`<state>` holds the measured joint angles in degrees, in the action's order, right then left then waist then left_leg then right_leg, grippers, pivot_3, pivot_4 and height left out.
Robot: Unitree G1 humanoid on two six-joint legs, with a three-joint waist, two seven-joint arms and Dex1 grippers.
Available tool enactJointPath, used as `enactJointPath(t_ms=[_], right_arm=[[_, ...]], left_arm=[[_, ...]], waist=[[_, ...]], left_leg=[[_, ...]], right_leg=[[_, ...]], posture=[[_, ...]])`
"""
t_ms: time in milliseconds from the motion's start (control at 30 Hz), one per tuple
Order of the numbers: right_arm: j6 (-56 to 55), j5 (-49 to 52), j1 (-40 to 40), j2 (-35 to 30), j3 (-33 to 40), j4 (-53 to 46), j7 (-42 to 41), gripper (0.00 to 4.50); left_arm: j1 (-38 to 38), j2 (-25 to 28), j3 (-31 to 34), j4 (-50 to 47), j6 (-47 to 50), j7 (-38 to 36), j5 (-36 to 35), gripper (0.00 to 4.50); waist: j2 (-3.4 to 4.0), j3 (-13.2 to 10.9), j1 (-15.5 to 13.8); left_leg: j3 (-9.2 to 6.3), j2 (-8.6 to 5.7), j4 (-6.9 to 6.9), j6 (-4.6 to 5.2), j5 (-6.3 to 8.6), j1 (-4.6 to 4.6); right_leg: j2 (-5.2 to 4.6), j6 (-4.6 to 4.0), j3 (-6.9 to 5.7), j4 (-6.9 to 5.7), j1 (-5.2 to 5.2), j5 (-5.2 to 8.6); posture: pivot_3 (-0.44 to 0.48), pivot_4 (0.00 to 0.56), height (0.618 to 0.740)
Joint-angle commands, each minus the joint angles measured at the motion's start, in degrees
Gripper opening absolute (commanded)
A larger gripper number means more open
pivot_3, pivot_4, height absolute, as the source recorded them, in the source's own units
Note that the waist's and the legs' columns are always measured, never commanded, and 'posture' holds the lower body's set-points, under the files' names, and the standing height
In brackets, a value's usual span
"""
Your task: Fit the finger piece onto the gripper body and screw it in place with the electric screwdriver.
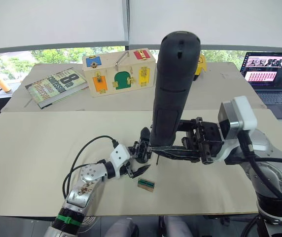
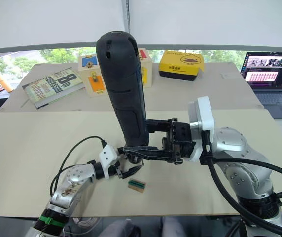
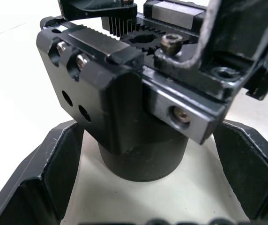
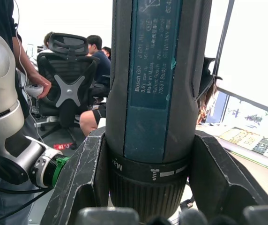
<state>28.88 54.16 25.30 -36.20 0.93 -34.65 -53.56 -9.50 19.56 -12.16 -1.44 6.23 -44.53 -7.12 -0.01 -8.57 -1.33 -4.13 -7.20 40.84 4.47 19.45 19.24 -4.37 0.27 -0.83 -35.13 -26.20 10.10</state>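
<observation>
The electric screwdriver [image 1: 173, 84] stands upright over the table's middle, a thick black cylinder. My right gripper [image 1: 163, 140] is shut on its lower end; the right wrist view shows the fingers [image 4: 85, 178] clamped either side of its collar [image 4: 148, 176]. Its thin bit [image 1: 157, 159] points down at the gripper body [image 3: 120, 108], a black block on a round base with a toothed rack on top. My left gripper [image 1: 143, 152] is open around that body, its fingers [image 3: 54, 173] flanking it. I cannot tell the finger piece apart from the black parts on top of the body.
A small green-and-tan rectangle [image 1: 146, 184] lies on the table just in front of the grippers. At the back stand a wooden latch box [image 1: 119, 71], a book [image 1: 57, 85] and a yellow box [image 2: 180, 64]. A laptop [image 1: 269, 74] sits far right. Seated people [image 4: 96, 61] show behind.
</observation>
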Motion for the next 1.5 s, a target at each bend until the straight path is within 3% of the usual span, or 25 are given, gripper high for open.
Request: enactJointPath(t_ms=[33, 100, 500, 600, 667, 700, 767, 1133, 1500], right_arm=[[-0.9, 0.6, 1.4, 0.2, 1.6, -1.8, 0.4, 1.95], [-1.0, 0.6, 1.3, 0.1, 1.6, -1.9, 0.4, 1.95], [-0.7, 0.7, 1.4, 0.2, 1.4, -2.0, 0.7, 1.95], [-0.7, 0.7, 1.3, 0.3, 1.3, -2.1, 0.8, 1.95], [-0.7, 0.8, 1.1, 0.2, 1.3, -2.2, 0.8, 1.95], [-0.8, 0.8, 1.1, 0.2, 1.3, -2.2, 0.8, 1.95], [-0.8, 0.7, 0.9, 0.2, 1.3, -2.3, 0.8, 1.95], [-1.1, 0.9, 0.2, 0.3, 1.4, -2.7, 1.0, 1.95], [-0.9, 0.9, 0.9, 0.4, 1.2, -2.4, 0.9, 1.95]], left_arm=[[-0.5, 0.7, 0.8, 3.0, 1.4, 0.3, 0.0, 3.2], [-1.4, 1.0, 0.8, 4.3, 0.7, -0.4, -0.2, 2.26], [-6.4, 4.1, 0.4, 10.4, -2.9, -9.2, -2.1, 2.28], [-6.4, 4.2, 0.9, 10.8, -2.6, -8.6, -2.1, 2.28], [-6.2, 3.7, 1.2, 10.2, -1.5, -8.1, -2.7, 3.31], [-5.9, 3.5, 1.5, 9.6, -1.3, -7.8, -3.1, 3.54], [-4.8, 3.2, 1.8, 8.1, -0.2, -7.6, -4.1, 4.45], [3.5, 2.6, 3.1, 1.2, -3.5, -3.3, -4.0, 4.45], [1.9, 1.4, 0.4, 2.4, -3.2, -2.8, -2.1, 4.45]], waist=[[0.0, 0.0, 0.0], [0.0, 0.0, 0.0], [0.0, 0.0, 0.1], [0.0, 0.0, 0.4], [0.0, 0.0, 0.5], [0.0, 0.0, 0.5], [0.0, 0.0, 0.6], [0.0, 0.0, 0.7], [0.0, 0.0, -0.1]], left_leg=[[0.0, 0.0, 0.0, 0.0, 0.0, 0.0], [0.0, 0.0, 0.0, 0.0, 0.0, 0.0], [0.0, 0.0, 0.02, 0.0, 0.0, 0.01], [0.0, 0.0, 0.0, 0.0, 0.0, 0.01], [0.0, -0.01, 0.0, 0.0, 0.0, 0.01], [0.0, -0.01, 0.01, 0.0, 0.0, 0.01], [0.0, 0.0, 0.0, 0.0, 0.0, 0.01], [0.0, 0.0, -0.06, 0.0, 0.0, 0.02], [0.0, -0.02, -0.04, 0.01, 0.01, 0.02]], right_leg=[[0.0, 0.0, 0.0, 0.0, 0.0, 0.0], [0.0, 0.0, -0.01, 0.0, 0.0, 0.0], [0.0, -0.01, -0.03, 0.01, -0.01, -0.01], [0.0, -0.01, -0.03, 0.01, -0.02, -0.01], [0.0, -0.01, -0.02, 0.01, -0.02, -0.01], [0.0, -0.01, -0.02, 0.01, -0.02, -0.01], [0.0, -0.01, -0.02, 0.01, -0.02, -0.01], [0.01, -0.01, -0.01, 0.05, -0.06, -0.01], [-0.01, 0.0, -0.02, 0.06, -0.01, -0.01]], posture=[[0.0, 0.15, 0.74], [0.0, 0.15, 0.74], [0.0, 0.15, 0.74], [0.0, 0.15, 0.74], [0.0, 0.15, 0.74], [0.0, 0.15, 0.74], [0.0, 0.15, 0.74], [0.0, 0.15, 0.74], [0.0, 0.15, 0.74]])
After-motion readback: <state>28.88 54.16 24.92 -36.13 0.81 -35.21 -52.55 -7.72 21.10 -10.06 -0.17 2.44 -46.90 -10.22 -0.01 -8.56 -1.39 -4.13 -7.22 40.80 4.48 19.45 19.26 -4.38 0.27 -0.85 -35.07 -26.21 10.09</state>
